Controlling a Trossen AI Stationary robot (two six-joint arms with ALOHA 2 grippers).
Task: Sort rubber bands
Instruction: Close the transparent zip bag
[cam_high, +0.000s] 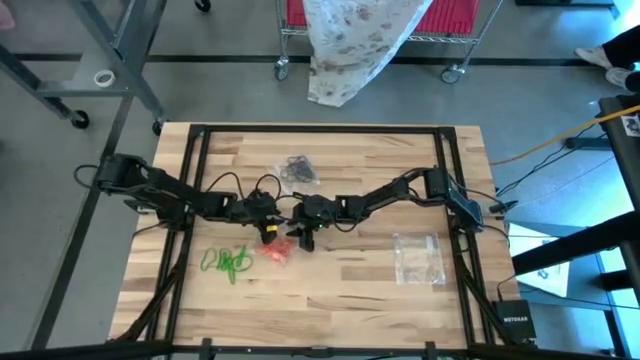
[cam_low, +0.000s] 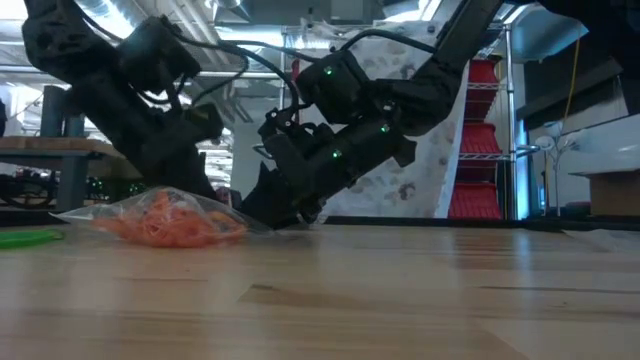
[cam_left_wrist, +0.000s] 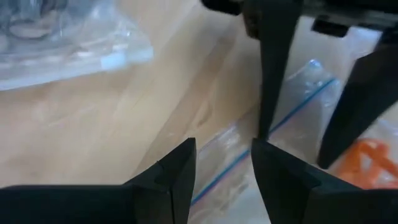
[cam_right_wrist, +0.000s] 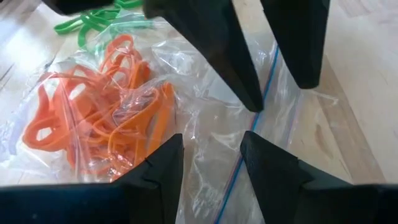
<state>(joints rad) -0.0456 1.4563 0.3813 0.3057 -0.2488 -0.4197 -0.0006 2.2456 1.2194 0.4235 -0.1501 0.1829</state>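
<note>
Both grippers meet mid-counter (cam_high: 350, 290) over a clear bag (cam_right_wrist: 205, 106) of orange bands (cam_right_wrist: 106, 106). Left gripper (cam_left_wrist: 222, 165) jaws parted over the bag's zip edge; right gripper (cam_right_wrist: 211, 155) jaws parted, astride the bag plastic. Whether either grips it, cannot tell. Green bands (cam_high: 227, 262) loose, counter's left. Black bands (cam_high: 298, 172) bagged, far side.

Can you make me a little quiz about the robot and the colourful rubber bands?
1. True or false: the orange rubber bands are inside a clear bag.
2. Which colour bands lie loose on the table? A green, B blue, C yellow.
3. Fill in: the left gripper and right gripper meet near the table's ____.

Key: 1 true; 2 A, the green bands; 3 middle.
</note>
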